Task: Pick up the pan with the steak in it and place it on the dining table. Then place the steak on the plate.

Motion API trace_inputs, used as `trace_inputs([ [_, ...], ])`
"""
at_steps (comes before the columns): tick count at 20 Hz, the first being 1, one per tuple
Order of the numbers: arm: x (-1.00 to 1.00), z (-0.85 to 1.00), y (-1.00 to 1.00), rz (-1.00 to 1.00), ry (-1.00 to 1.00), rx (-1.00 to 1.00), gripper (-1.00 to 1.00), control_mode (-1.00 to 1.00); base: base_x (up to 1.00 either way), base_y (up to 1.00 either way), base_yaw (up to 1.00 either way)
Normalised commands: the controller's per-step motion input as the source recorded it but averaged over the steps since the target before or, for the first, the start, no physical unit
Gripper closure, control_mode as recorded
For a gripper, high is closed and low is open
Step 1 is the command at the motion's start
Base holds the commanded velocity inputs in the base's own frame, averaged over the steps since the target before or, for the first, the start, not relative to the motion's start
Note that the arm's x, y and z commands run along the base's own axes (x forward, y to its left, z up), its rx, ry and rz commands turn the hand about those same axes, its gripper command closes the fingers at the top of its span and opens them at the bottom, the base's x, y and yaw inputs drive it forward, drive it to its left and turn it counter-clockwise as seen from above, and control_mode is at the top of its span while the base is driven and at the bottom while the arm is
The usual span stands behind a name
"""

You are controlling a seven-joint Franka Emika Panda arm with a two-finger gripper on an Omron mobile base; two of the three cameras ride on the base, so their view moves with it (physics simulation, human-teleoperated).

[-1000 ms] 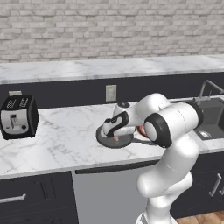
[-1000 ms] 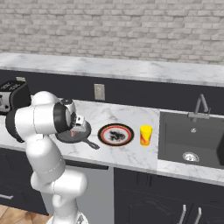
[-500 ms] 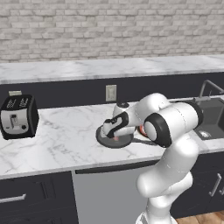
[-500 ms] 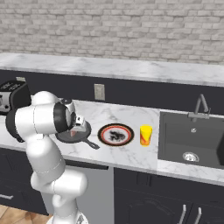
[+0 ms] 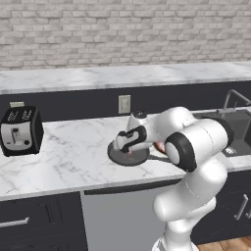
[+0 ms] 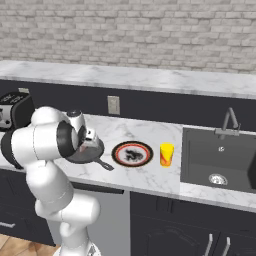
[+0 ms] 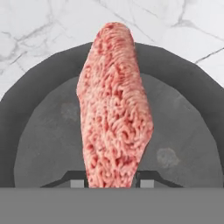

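Note:
The dark grey pan (image 5: 122, 158) (image 6: 93, 154) (image 7: 48, 131) rests on the marble dining table (image 5: 73, 157) (image 6: 145, 131), its thin handle pointing toward the plate. Inside it lies the pinkish-red steak (image 7: 114, 109). My gripper (image 5: 128, 147) (image 7: 112, 183) reaches down into the pan, and its fingertips (image 7: 77, 183) press against both sides of the steak's near end, shut on it. The red-rimmed plate (image 6: 132, 153) sits just right of the pan; in the left base view my arm hides most of it.
A yellow cup (image 6: 166, 154) stands right of the plate, with the dark sink (image 6: 220, 160) and its faucet beyond. A toaster (image 5: 20, 131) (image 6: 12, 111) sits at the counter's left end. A raised marble ledge and a brick wall run behind.
The jaws have closed from wide open onto the steak. The arm has moved slightly; the pan and the plate have stayed where they were.

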Motion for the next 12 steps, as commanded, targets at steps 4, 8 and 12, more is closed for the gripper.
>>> trace_inputs([
  [4, -0.26, 0.56, -0.13, -0.06, -0.10, 0.00, 1.00, -1.00, 0.00, 0.00, 0.00],
  [8, -0.39, 0.44, -0.34, -0.09, -0.03, 0.02, 1.00, -1.00, 0.00, 0.00, 0.00],
  [12, -0.20, 0.30, -0.61, -0.12, 0.00, 0.04, 1.00, -1.00, 0.00, 0.00, 0.00],
])
